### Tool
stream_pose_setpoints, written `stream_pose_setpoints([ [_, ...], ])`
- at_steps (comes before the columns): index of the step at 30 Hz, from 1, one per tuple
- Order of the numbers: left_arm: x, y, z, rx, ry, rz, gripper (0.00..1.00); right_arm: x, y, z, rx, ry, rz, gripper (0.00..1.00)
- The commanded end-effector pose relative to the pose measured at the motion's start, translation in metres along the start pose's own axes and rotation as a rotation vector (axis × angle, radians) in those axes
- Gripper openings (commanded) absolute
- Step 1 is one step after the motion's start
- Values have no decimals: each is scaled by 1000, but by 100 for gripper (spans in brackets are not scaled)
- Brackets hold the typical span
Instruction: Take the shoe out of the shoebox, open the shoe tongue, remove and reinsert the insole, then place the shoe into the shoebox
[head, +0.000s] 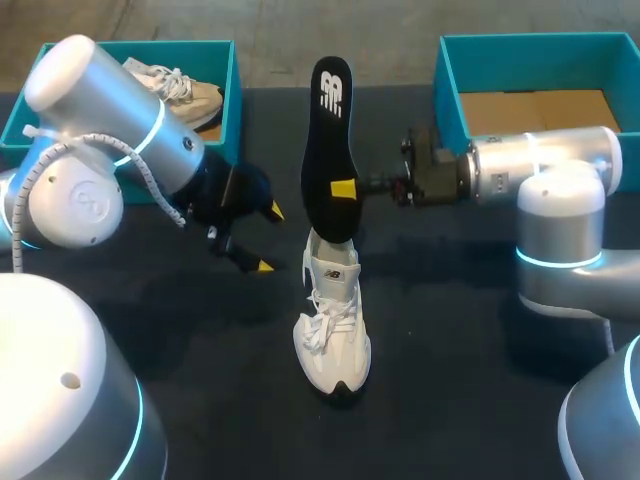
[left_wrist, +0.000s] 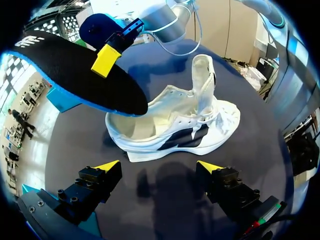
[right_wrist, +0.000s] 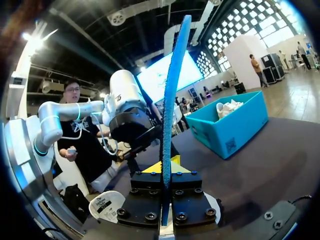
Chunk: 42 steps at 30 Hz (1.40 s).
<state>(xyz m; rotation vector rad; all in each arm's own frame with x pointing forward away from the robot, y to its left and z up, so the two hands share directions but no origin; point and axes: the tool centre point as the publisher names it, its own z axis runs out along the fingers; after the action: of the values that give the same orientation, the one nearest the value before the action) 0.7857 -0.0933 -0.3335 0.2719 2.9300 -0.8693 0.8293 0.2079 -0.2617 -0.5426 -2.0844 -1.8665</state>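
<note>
at the far left a teal box holds a second shoe. our left pincer hangs just right of that box, over the dark table. its fingers are spread wide and grip nothing. in its wrist view the same pincer has the white shoe ahead of its tips and clear of both. the shoe stands on its sole with the tongue pulled up.

right of the left pincer, the shoe sits near mid-table. the black insole rises upright above it, its lower end at the shoe's opening. we cannot tell whether that end is inside.

our right pincer comes in from the right and pinches the insole about a third of the way up. in its wrist view the right pincer is pressed onto the insole, which shows edge-on and blue-backed between the two fingers. in the left wrist view one yellow fingertip lies flat on the insole's black face.

behind the right pincer's arm stands another teal box, with a brown cardboard floor.
</note>
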Motion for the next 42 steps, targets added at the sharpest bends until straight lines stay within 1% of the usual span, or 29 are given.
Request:
stream_pose_setpoints([
  [1,-1,-2,1,-16,-18,-10,100,1,0,2,2,-4,1,0],
  [6,1,-3,2,-44,-50,-49,100,1,0,2,2,-4,1,0],
  [19,5,-4,5,-54,-74,-65,100,-4,-9,9,-15,-15,12,0],
  [25,6,-5,9,-51,-83,-71,100,-6,-19,10,-21,-24,13,0],
  [42,6,-2,11,-59,-108,-70,100,-6,-36,13,0,-32,5,0],
])
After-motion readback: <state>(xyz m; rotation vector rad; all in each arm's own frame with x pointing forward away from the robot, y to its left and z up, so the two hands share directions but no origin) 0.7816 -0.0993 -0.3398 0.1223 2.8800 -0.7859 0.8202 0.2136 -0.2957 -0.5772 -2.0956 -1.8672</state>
